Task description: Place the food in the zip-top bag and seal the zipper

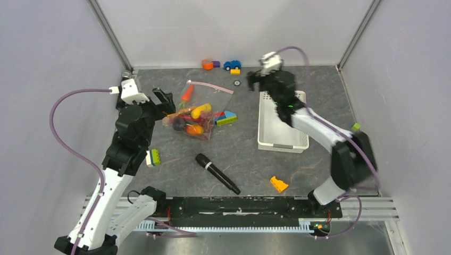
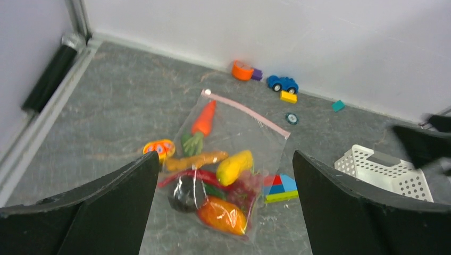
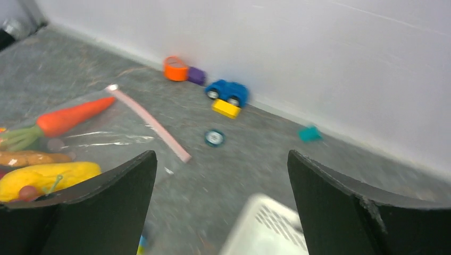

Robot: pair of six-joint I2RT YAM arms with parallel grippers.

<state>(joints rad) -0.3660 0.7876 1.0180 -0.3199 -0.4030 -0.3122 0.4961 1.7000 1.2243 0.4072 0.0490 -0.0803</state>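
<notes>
The zip-top bag [image 1: 199, 109] lies flat on the dark table, left of centre. Its pink zipper [image 1: 210, 85] runs straight along the far edge. Inside it is the food: a carrot [image 2: 203, 118], a yellow piece [image 2: 234, 166], a red chili [image 2: 186, 175], a dark purple piece [image 2: 186, 194] and an orange-red piece [image 2: 223, 215]. An orange patterned piece [image 2: 158, 149] sits at the bag's left edge; whether it is inside is unclear. My left gripper [image 1: 164, 102] hangs open and empty above the bag's left side. My right gripper [image 1: 253, 79] is open and empty, right of the zipper [image 3: 149, 123].
A white lattice basket [image 1: 282, 125] stands right of the bag. Coloured bricks [image 1: 226, 118] lie against the bag's right side. A black microphone [image 1: 217, 173] and an orange wedge [image 1: 278, 184] lie nearer. A blue car [image 1: 232, 65], an orange ring [image 1: 207, 64] and a small wheel [image 1: 236, 83] lie by the far wall.
</notes>
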